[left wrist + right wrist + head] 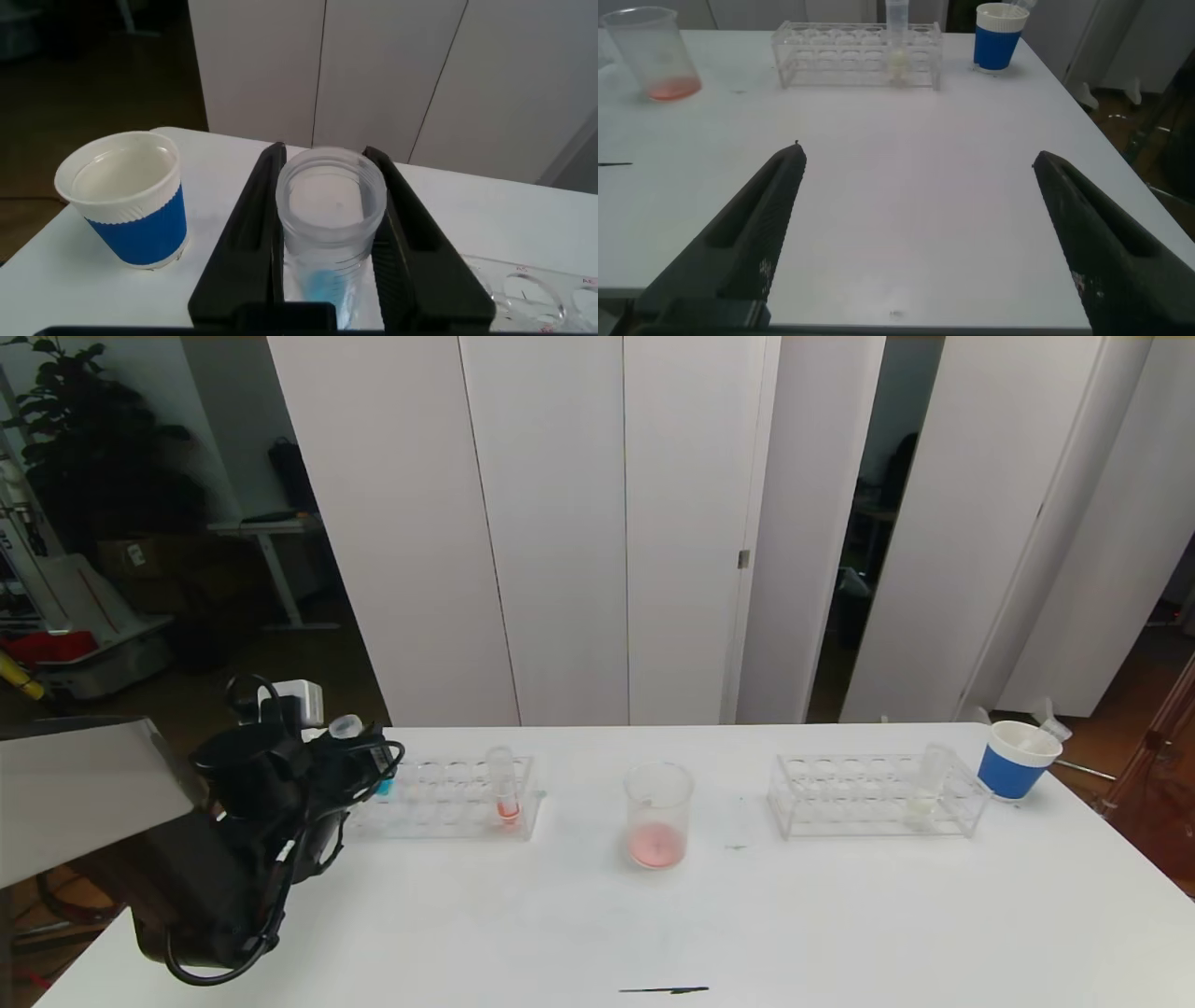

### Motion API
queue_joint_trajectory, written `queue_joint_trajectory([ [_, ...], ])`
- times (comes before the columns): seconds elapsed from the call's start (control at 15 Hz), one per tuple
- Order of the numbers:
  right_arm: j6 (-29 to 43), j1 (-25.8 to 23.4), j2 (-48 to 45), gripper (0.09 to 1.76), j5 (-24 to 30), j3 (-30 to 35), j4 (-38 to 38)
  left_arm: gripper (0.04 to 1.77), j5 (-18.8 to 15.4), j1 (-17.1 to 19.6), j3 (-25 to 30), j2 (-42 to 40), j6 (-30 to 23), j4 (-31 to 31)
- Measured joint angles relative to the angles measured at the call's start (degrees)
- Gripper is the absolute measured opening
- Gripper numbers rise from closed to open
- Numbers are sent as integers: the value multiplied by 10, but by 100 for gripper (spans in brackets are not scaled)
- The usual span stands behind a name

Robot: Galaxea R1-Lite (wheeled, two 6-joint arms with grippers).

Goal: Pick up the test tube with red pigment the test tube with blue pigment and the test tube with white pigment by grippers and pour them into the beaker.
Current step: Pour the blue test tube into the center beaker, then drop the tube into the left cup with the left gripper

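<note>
My left gripper (pixel 359 747) (pixel 324 154) is shut on the test tube with blue pigment (pixel 331 210), gripping it just under the rim. Its blue liquid (pixel 385 788) shows at the left end of the left rack (pixel 439 803). The test tube with red pigment (pixel 504 784) stands at that rack's right end. The beaker (pixel 658 814) (pixel 654 54) sits mid-table with pinkish-red liquid in its bottom. The test tube with white pigment (pixel 929 784) (pixel 896 37) stands in the right rack (pixel 873 793). My right gripper (pixel 917 159) hangs open over bare table, out of the head view.
A blue-banded paper cup (pixel 1016 759) (pixel 999 35) stands right of the right rack, near the table's far right corner. Another such cup (pixel 126 210) sits beside my left gripper near the table's left edge. A dark mark (pixel 665 990) lies at the front edge.
</note>
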Motion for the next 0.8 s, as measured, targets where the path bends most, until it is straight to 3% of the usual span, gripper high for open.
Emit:
queue_joint_trajectory([
  [0.27, 0, 0, 0, 174, 0, 0, 0, 60, -48, 2, -11, -81, 6, 82],
  [0.53, 0, 0, 0, 174, 0, 0, 0, 60, -114, -1, -58, -180, 20, 227],
  [0.67, 0, 0, 0, 174, 0, 0, 0, 60, -155, -23, -96, -218, 24, 273],
  [0.8, 0, 0, 0, 174, 0, 0, 0, 60, -222, -57, -125, -236, 50, 286],
])
